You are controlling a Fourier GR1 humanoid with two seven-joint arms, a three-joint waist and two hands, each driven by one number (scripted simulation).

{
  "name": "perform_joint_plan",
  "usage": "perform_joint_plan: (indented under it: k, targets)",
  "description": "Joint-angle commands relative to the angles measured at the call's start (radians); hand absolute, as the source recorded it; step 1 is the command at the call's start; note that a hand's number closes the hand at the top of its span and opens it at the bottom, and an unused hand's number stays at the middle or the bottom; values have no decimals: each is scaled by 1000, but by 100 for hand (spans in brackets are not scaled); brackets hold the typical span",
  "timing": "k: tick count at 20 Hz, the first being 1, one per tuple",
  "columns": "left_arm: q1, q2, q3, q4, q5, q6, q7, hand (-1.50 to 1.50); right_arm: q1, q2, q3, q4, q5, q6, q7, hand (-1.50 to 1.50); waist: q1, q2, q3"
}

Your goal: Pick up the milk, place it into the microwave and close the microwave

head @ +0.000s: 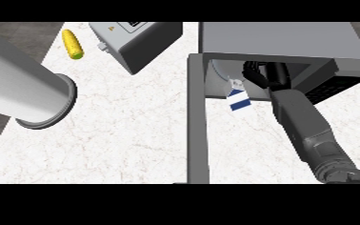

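Your right hand [265,75] reaches inside the microwave [281,43]; its grip is too shadowed to tell. The milk [239,97] sits at the opening, beside it. Your left hand is cut off. Corn [72,44] lies on the marble counter [119,124].

Setting: kitchen. Evidence: a white, faintly veined marble-look surface [126,124] of countertop kind; a grey microwave [281,40] standing on it, door [197,119] swung open toward the viewer; a second small grey appliance [137,40] with a control panel, set at an angle; one ear of yellow corn [72,44] lying near the far edge; a blue-and-white milk carton [238,97] at the microwave's opening.
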Motion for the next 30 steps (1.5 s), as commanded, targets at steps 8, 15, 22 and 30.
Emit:
perform_joint_plan:
  k: [8, 15, 22, 30]
  targets:
    - [-80, 43, -3, 44, 0, 0, -5, -150, -106, -90, 29, 55, 69, -211, 97, 150, 52, 25, 1]
    - [-129, 48, -46, 34, -25, 33, 13, -150, -136, -120, 10, 66, 57, -255, 122, 150, 75, 47, 4]
    - [-161, 75, -58, 58, -25, 34, 21, -150, -145, -156, 10, 80, 57, -286, 137, 150, 92, 61, 5]
    - [-186, 96, -39, 88, -31, 20, 8, -150, -146, -180, -12, 83, 26, -299, 111, 150, 117, 72, 6]
